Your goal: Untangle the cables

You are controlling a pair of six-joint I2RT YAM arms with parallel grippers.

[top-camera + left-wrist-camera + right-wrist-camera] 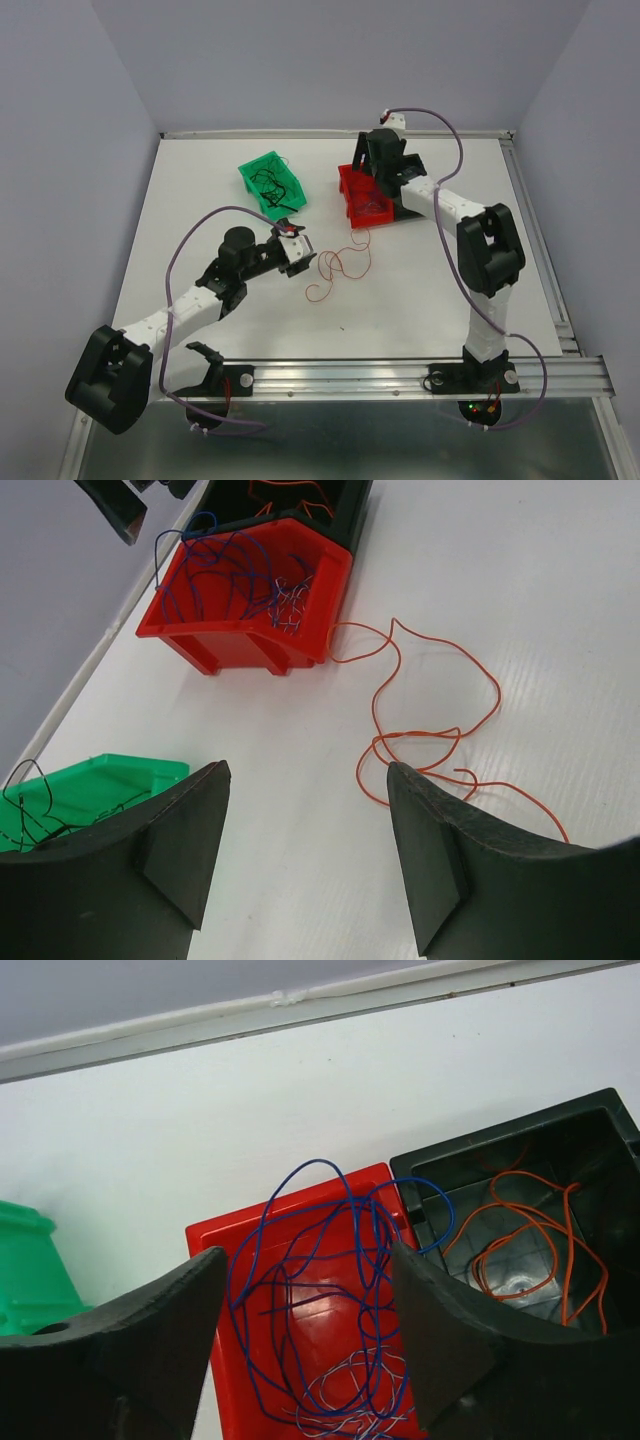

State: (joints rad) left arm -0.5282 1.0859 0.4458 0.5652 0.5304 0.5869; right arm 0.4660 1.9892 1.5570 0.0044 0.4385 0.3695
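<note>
White table [200, 200] fills the floor of the view, with pale grey-lilac walls [60, 120] on three sides and a metal rail along the near edge.

Two arms. The left gripper [306, 770] is released, fingers wide apart with nothing between them. It hangs well above the table between the green bin and the loose wire. The right gripper [308, 1255] is also spread and holds nothing, poised above the red bin.

Three bins, at the far half of the table:
- green bin [120, 772] holds thin black wires [272, 185], curled.
- red bin [240, 640] holds blue wires [350, 1260] in big loops, some rising over the rim, plus a small knot of pale strands [350, 1400].
- black bin [590, 1140], pressed against the red one, holds orange wires [530, 1230].

One loose orange-red wire [430, 735] lies looped on the bare table. Its far end reaches the red bin's front corner.
</note>
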